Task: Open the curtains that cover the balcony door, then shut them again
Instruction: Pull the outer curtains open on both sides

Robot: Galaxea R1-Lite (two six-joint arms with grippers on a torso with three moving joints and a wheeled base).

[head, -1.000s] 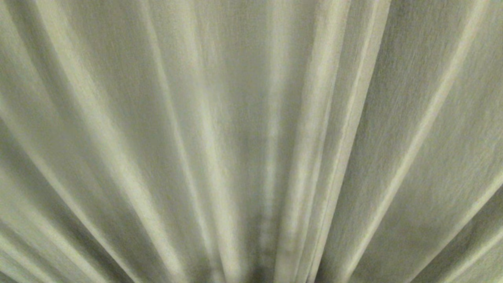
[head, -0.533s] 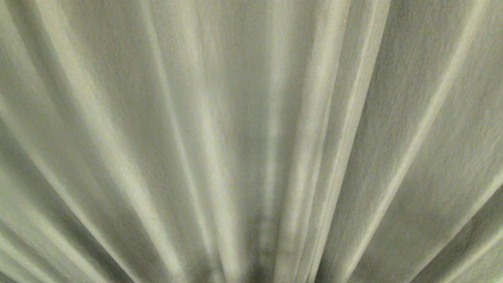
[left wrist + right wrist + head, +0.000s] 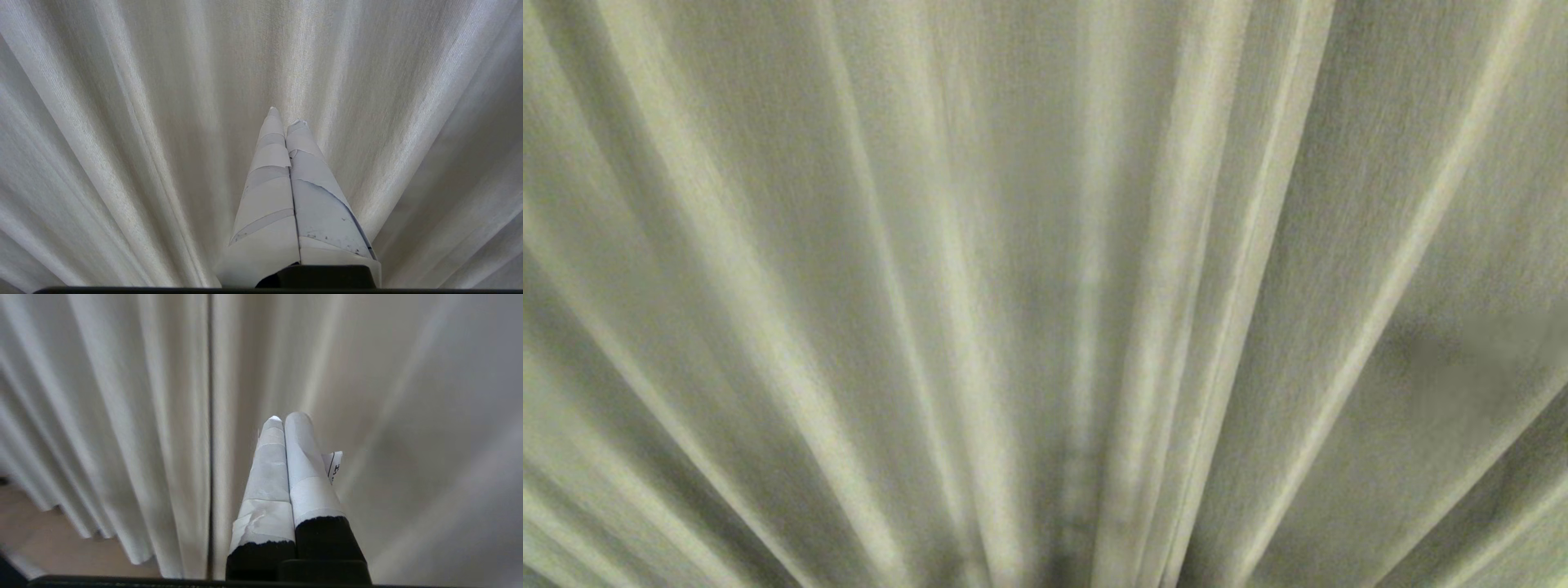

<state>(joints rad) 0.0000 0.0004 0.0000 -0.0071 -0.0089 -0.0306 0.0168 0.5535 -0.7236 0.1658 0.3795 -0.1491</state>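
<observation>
Cream curtains (image 3: 1045,245) fill my whole head view, drawn across, pleats fanning from bottom centre; no balcony door visible behind them. Cloth looks soft, fairly heavy, textured, not slippery; I judge it will drape and bunch rather than slide stiffly. Best hold: the vertical seam where two panels meet (image 3: 210,416), left of centre in the right wrist frame, hem and tan floor (image 3: 36,539) showing lower left. Right gripper (image 3: 286,418) sits just beside that seam, taped fingers pressed together, grasping nothing. Left gripper (image 3: 284,116) points at plain pleats, frame centre, also clenched, empty.
</observation>
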